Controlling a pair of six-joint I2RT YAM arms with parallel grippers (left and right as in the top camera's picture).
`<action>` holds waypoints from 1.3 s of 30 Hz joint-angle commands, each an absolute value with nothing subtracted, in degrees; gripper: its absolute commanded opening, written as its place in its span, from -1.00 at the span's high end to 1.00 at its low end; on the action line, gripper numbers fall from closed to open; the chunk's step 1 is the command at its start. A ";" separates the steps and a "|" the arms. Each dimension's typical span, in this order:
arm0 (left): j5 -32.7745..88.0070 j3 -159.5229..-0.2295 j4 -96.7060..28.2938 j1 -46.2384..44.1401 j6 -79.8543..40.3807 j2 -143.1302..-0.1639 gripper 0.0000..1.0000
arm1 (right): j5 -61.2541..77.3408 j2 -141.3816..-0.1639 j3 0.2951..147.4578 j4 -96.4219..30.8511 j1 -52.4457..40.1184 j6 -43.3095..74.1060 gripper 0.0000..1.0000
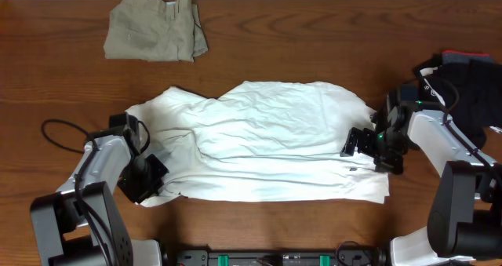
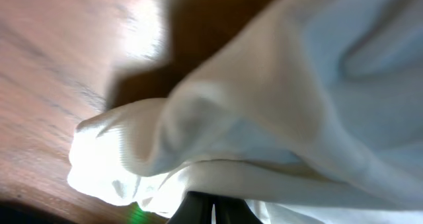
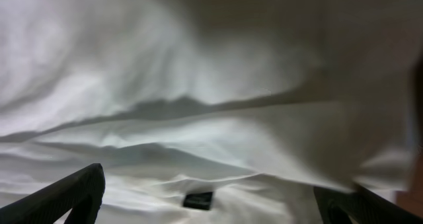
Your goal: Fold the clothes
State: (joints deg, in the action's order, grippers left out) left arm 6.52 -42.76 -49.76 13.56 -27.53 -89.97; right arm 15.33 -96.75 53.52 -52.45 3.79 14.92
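Note:
A large white T-shirt lies spread and wrinkled across the middle of the table, with no print showing. My left gripper sits at its lower left corner. In the left wrist view its fingers are pressed together with white fabric bunched over their tips. My right gripper hovers over the shirt's right side. The right wrist view shows its fingers spread wide above the cloth, and a small black label lies between them.
Folded khaki-beige trousers lie at the back left. A black bundle sits at the right edge, behind the right arm. Bare brown wood surrounds the shirt.

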 commanded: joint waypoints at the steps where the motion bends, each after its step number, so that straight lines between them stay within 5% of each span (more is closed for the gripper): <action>1: 3.79 -42.39 -50.26 16.12 -29.71 -90.65 0.88 | 13.67 -97.08 54.33 -52.29 5.15 15.84 -0.98; 17: 3.79 -43.18 -51.44 23.99 -29.45 -89.23 0.87 | 12.47 -97.08 54.92 -49.25 5.85 15.84 -0.98; 28: 3.77 -46.33 -58.00 23.99 -29.43 -74.74 0.78 | 10.50 -97.08 65.56 -56.69 6.74 17.06 -0.98; 30: 3.79 -47.22 -59.33 23.99 -29.41 -70.87 0.66 | 10.50 -97.08 70.39 -60.03 6.74 16.56 -0.98; 36: 10.81 -52.51 -60.69 23.20 -25.28 -61.65 -0.50 | 10.98 -97.08 83.18 -65.19 6.74 13.63 -0.99; 39: 18.65 -55.37 -58.92 21.19 -23.66 -60.12 -0.53 | 11.70 -97.08 85.95 -64.60 6.74 13.65 -0.98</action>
State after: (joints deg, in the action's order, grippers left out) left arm 10.37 -52.25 -59.66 22.81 -26.52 -61.25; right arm 10.90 -97.10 83.50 -64.66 6.24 14.83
